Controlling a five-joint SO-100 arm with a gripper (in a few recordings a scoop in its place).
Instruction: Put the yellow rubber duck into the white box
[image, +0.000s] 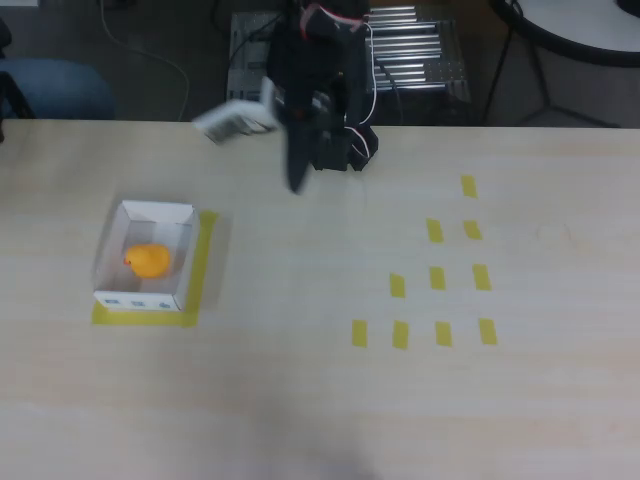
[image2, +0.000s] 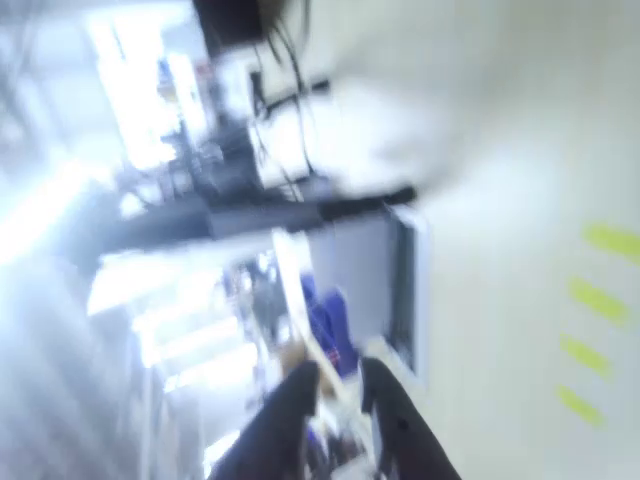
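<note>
Above the table's (image: 300, 400) far edge, tool (image2: 338, 385) slightly agape, empty.

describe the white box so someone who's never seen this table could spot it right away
In the overhead view, look at the left part of the pale wooden table, away from the scattered yellow tape strips on the right. There the white box sits on a square outlined in yellow tape. It is the one low-walled white tray, and the yellow rubber duck lies inside it.

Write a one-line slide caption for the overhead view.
Yellow rubber duck lies inside the white box; the arm's claw is far from it.
</note>
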